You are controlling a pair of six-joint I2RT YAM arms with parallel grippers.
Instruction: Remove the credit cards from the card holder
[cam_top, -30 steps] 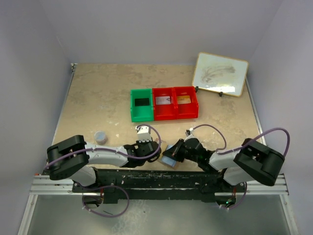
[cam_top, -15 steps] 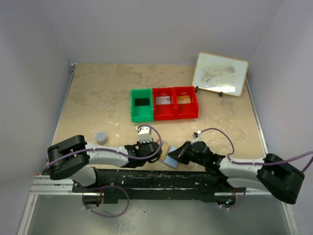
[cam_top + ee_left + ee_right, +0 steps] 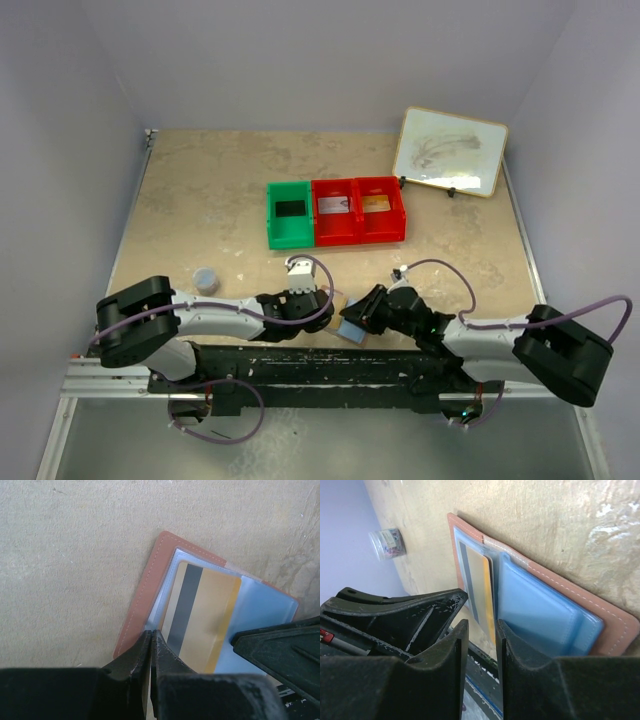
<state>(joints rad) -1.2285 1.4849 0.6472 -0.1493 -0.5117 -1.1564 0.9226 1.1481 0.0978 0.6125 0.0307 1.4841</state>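
The holder [image 3: 145,590] lies open at the table's [image 3: 70,550] near edge, with the left gripper [image 3: 150,637] apparently pinched shut on its corner. The right gripper [image 3: 481,630] has its jaws narrowly parted at the gold card [image 3: 481,572] and holds nothing. If it closes off-line it could catch the sleeve [image 3: 540,615] and drag the holder.

Soft even light, faint shadows, top view sharp, wrist-view foregrounds dark and blurred

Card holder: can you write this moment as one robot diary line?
card holder lying open | gold card inside it | left gripper shut at holder's edge | right gripper open at card's end
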